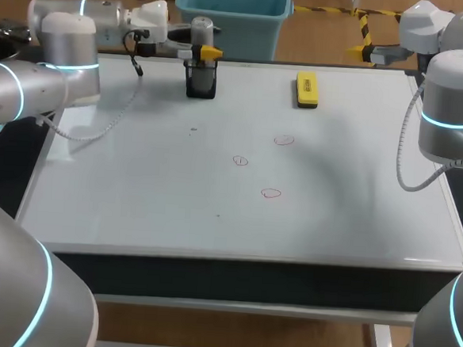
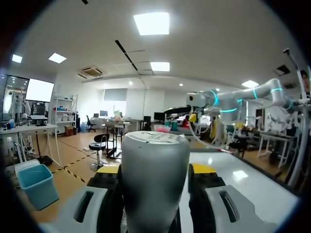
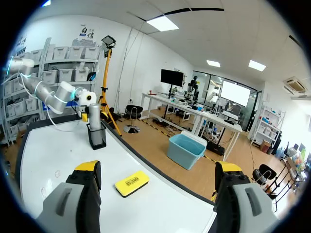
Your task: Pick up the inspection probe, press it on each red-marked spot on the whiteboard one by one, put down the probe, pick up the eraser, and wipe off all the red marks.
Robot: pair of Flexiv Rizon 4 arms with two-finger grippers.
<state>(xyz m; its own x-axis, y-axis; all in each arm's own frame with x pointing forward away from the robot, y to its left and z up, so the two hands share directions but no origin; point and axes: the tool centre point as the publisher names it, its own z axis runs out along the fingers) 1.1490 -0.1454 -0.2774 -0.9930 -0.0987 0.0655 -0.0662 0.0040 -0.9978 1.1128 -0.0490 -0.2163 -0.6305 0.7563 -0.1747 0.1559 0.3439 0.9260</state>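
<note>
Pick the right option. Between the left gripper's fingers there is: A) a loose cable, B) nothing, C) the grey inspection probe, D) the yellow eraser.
C: in the left wrist view the grey inspection probe fills the gap between the fingers of the left gripper, which are closing on it from both sides. The yellow eraser lies apart on the whiteboard.

L tool [image 2: 155, 169] half open, closing, R tool [image 3: 158, 167] wide.
</note>
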